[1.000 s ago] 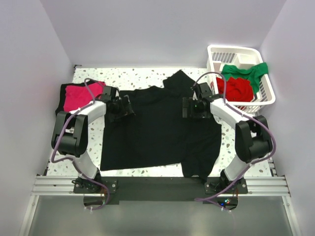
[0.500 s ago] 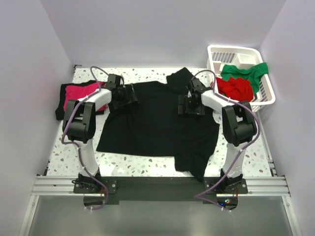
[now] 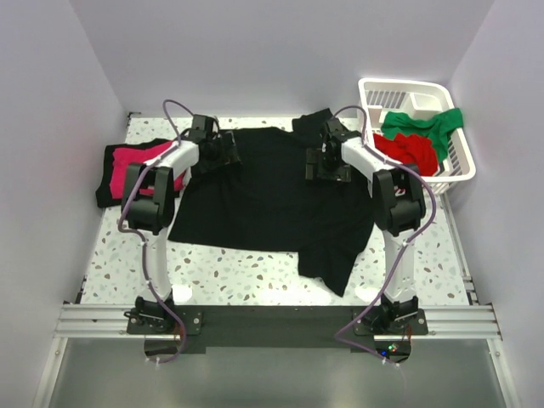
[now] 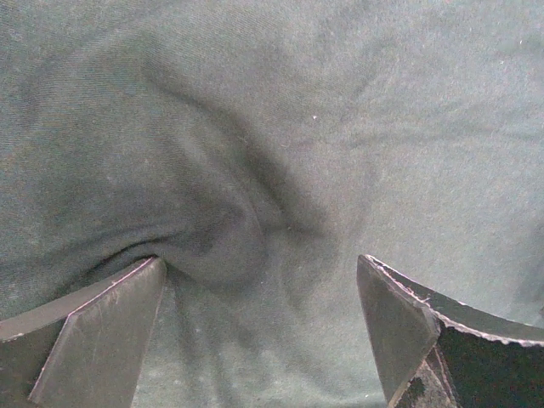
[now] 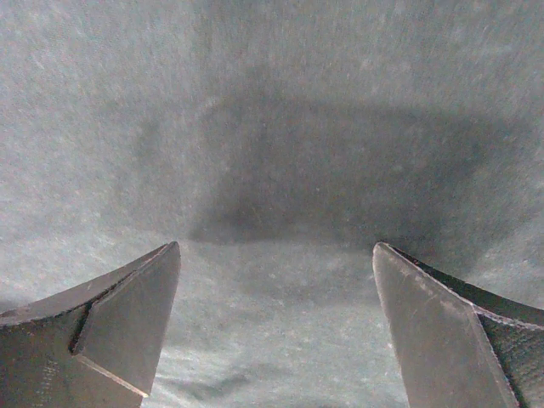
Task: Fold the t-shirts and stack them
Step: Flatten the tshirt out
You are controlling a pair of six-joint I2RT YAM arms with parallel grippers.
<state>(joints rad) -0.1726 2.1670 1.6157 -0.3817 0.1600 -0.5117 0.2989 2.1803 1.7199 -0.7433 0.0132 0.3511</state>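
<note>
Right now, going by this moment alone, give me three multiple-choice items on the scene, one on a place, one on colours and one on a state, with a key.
1. Where does the white basket stand?
A) by the far right corner of the table
B) by its far left corner
C) between the arm bases

2. Which shirts lie in it?
A) a pink and a black one
B) a red shirt and a green shirt
C) only black ones

3. How is the left end effector?
A) shut on a pink shirt
B) out of view
C) open over the black t-shirt

Key: 1 A, the top view shows it far right. 2 B, red and green cloth fill it. 3 C, its wrist view shows the jaws apart over black cloth.
</note>
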